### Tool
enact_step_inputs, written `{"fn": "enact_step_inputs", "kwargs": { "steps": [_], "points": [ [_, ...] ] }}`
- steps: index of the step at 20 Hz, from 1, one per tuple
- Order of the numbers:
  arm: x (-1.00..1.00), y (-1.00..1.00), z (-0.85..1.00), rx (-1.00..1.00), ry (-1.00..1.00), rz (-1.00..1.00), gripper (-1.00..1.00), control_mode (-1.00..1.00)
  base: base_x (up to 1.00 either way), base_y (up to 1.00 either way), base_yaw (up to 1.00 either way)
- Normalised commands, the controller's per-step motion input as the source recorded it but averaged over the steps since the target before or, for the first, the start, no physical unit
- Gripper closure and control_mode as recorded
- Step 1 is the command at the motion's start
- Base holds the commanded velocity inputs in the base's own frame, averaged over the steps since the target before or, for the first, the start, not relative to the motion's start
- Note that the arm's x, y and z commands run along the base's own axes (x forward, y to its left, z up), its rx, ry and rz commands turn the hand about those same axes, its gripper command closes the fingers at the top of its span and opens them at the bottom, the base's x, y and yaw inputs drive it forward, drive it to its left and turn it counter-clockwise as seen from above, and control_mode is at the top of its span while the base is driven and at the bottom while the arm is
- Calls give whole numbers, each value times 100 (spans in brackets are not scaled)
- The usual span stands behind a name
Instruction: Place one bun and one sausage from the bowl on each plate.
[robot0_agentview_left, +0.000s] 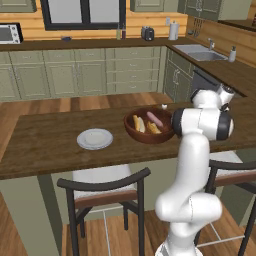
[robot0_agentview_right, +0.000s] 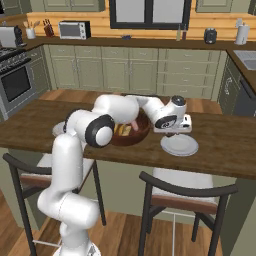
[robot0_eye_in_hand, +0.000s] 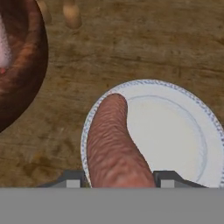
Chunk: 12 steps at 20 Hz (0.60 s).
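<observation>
Sausage pinched in claw | over plate rim | bowl near, apart

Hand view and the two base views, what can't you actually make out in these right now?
- Sausage, hand view: its near end is cut off by the bottom edge between the gripper tips, so pad contact is not visible.
- Bowl, hand view: cut by the left edge.
- Bowl, right base view: the arm covers most of it.
- Right plate, right base view: the hand overlaps its far rim.
</observation>
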Motion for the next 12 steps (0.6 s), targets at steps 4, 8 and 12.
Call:
{"fn": "enact_step_inputs", "kwargs": {
  "steps": [4, 8, 12],
  "points": [
    [29, -2, -29, 0, -13, -3, 100, -100, 0, 0, 0],
    [1, -9, -44, 0, -11, -8, 100, -100, 0, 0, 0],
    [1, -2, -19, 0, -14, -3, 100, -100, 0, 0, 0]
  ]
}}
